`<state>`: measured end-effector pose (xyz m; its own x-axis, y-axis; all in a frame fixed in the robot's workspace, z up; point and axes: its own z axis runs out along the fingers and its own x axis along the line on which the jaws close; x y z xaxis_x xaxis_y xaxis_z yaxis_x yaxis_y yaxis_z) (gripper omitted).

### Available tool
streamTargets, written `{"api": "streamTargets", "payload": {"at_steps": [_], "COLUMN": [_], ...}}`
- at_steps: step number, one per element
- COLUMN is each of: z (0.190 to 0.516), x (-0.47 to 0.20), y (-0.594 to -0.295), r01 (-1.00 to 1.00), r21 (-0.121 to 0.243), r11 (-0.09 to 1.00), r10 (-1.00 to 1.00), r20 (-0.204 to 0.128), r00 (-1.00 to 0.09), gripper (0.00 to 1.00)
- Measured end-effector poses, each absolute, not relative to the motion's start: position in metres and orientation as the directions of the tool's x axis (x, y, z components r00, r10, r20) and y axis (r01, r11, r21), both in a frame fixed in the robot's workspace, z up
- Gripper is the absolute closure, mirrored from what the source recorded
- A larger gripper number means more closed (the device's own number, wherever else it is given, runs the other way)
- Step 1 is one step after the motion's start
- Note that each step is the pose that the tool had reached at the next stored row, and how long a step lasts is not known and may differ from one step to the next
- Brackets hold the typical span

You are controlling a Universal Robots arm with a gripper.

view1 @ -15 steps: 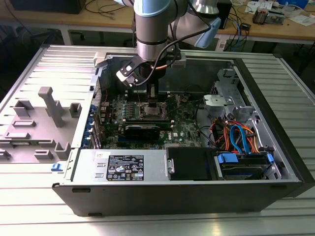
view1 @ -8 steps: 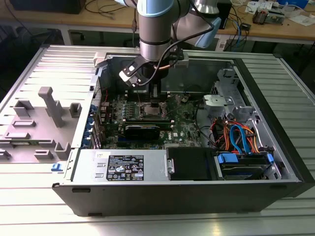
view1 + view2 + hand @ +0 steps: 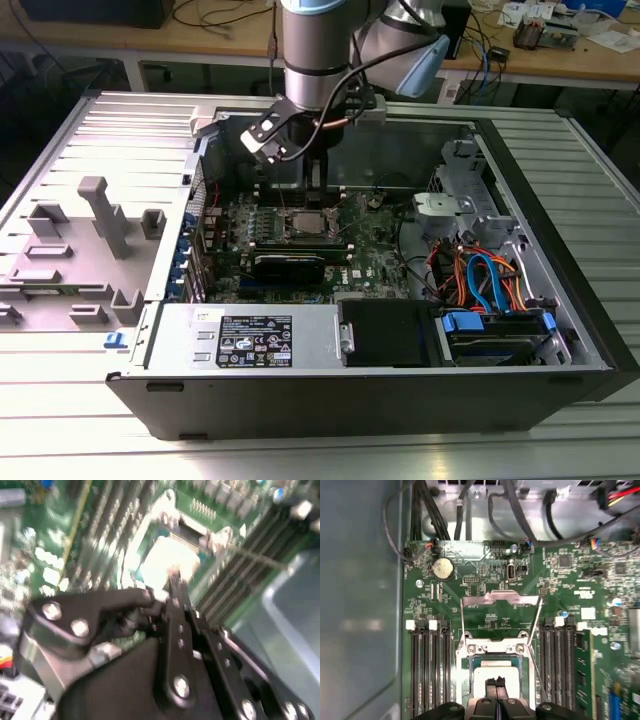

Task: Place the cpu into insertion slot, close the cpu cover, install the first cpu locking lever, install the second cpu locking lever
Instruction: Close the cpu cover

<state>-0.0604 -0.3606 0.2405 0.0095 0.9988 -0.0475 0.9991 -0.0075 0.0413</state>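
Open computer case [image 3: 400, 385] lies on a ribbed metal counter [image 3: 320, 460]. The arm enters at the upper centre of the exterior view, and the gripper [image 3: 313, 188] hangs over the green motherboard [image 3: 375, 240], slightly towards the exterior view's left of the case's middle.

In the first wrist view the gripper [image 3: 496, 682] has its jaws clenched together, with nothing seen between them. Its tips are directly over the cpu [image 3: 495, 669]; contact cannot be confirmed. The cpu lies flat inside the insertion slot [image 3: 470, 650], silver top upward.

The cpu cover [image 3: 501, 598] is swung open, clear of the slot. Black memory slots [image 3: 430, 670] flank the socket on both sides. A coin cell [image 3: 442, 568] sits beyond the cover.

The second wrist view shows the gripper [image 3: 173, 580] above the bright cpu [image 3: 167, 555].
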Motion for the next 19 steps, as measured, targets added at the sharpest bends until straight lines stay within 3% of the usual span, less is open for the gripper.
{"api": "streamTargets", "payload": {"at_steps": [9,15,19], "z": [0.241,0.266,0.264], "x": [-0.038,-0.038,-0.024], "y": [-0.361,-0.361,-0.361], "r01": [1.000,1.000,1.000], "r21": [0.021,0.013,0.008], "r11": [-0.007,-0.006,0.001], "r10": [0.999,0.999,0.999], "r20": [-0.048,-0.048,-0.051], "r00": [0.008,0.007,-0.001], "gripper": [0.89,0.89,0.89]}}
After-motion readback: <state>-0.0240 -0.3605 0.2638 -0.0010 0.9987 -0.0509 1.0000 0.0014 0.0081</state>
